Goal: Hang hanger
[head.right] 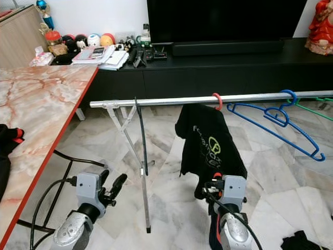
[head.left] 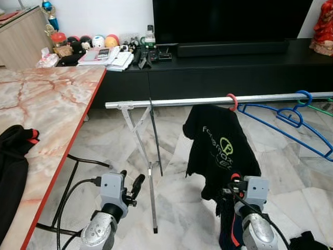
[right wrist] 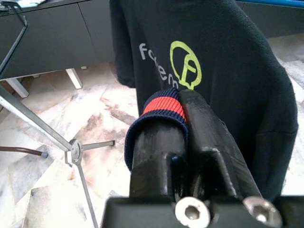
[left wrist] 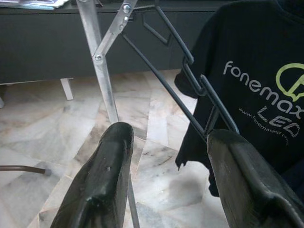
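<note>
Up on the metal rail (head.left: 208, 100), a red hanger (head.left: 232, 100) carries a black T-shirt (head.left: 218, 151) with a green logo, hooked over the rail about midway along. Toward the rail's left end hangs a thin black wire hanger (head.left: 155, 135), empty, just beside the rack's crossed silver legs (head.left: 139, 140). To the right of the shirt one blue hanger hangs bare on the same rail, with a green one (head.left: 321, 109) behind it.

Below the shirt, the right pincer (right wrist: 183, 118) is closed on the red-and-navy ribbed edge of a dark garment (right wrist: 159, 116), which wraps over one finger and is pinched against the other. The left pincer (left wrist: 166, 156) is open, its two black fingers (left wrist: 107, 175) spread apart and holding nothing, pointing at the wire hanger and the rack legs.

At the left stands a marble-patterned desk (head.left: 52, 104) with a red edge, a black cloth (head.left: 13, 166) lying on it. Behind the rack runs a low black TV cabinet (head.left: 234, 67) with papers and small toys on it.
</note>
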